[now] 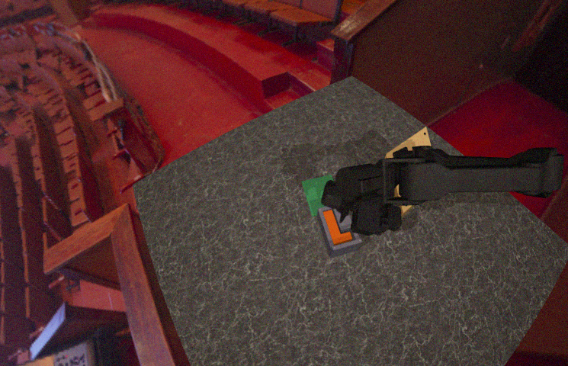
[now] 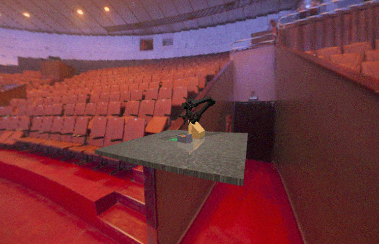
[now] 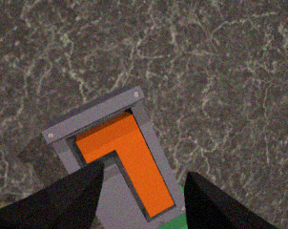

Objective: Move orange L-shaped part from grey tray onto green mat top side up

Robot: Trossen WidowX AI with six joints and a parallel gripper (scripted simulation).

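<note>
Green mat (image 1: 312,190) (image 2: 173,140) (image 3: 174,223) just right of centre in the top view waits beside the grey tray (image 1: 345,248) (image 2: 184,140) (image 3: 93,114), whose pocket holds the orange part (image 1: 333,226) (image 2: 182,135) (image 3: 139,167), leaving you probably no edge to pinch until its L-shaped end is pressed. Your gripper (image 1: 342,211) (image 2: 183,118) (image 3: 144,176) hangs above, fingers partly apart with nothing between them, likely narrowing for that push. Dark, pale-veined stone covers your table (image 1: 249,280) (image 2: 166,152) (image 3: 220,72); in the exterior view, auditorium seats (image 2: 114,129) fill the left, a brown wall (image 2: 325,144) the right.
</note>
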